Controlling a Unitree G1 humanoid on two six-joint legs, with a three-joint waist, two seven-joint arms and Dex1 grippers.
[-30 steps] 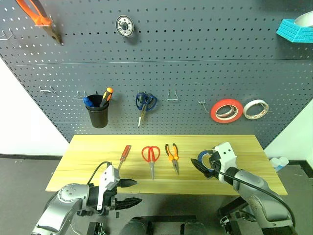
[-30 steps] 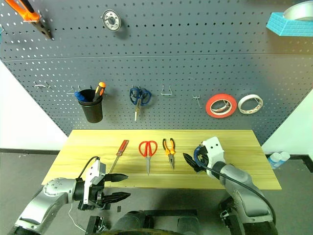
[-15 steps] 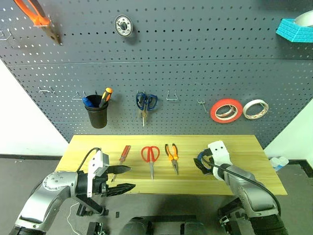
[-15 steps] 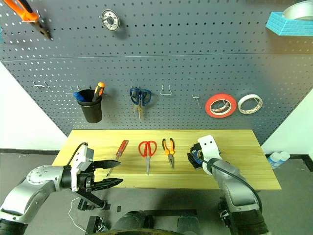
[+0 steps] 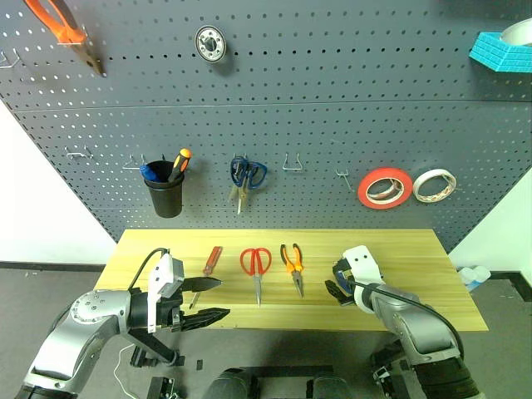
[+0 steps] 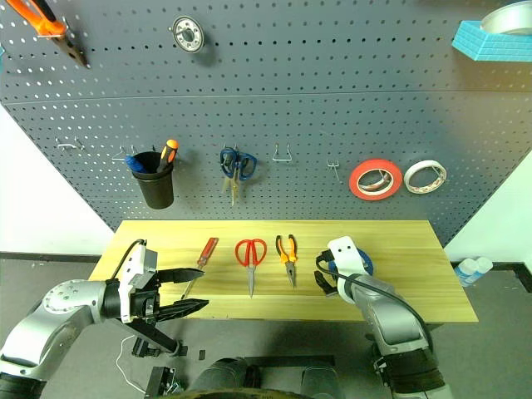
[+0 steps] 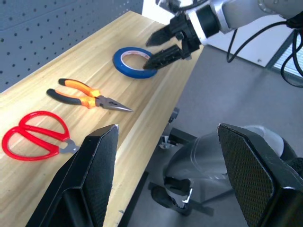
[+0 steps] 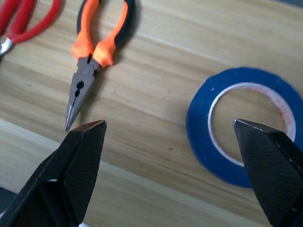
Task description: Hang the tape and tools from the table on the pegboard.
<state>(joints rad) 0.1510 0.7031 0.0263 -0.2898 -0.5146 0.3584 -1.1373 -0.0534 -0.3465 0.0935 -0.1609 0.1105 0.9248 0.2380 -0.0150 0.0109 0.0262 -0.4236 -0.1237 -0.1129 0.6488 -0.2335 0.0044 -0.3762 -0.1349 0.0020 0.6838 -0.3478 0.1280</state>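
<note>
Bright, even light overall, no strong glare. Soft short shadows under pliers (image 8: 92,45) and blue tape roll (image 8: 241,125) on table (image 7: 80,56). Right wrist view sharp at centre; near fingertips (image 8: 83,156) loom large, slightly soft. Pegboard (image 5: 332,141) evenly lit.

Both arms low, jaws parted, nothing held.
</note>
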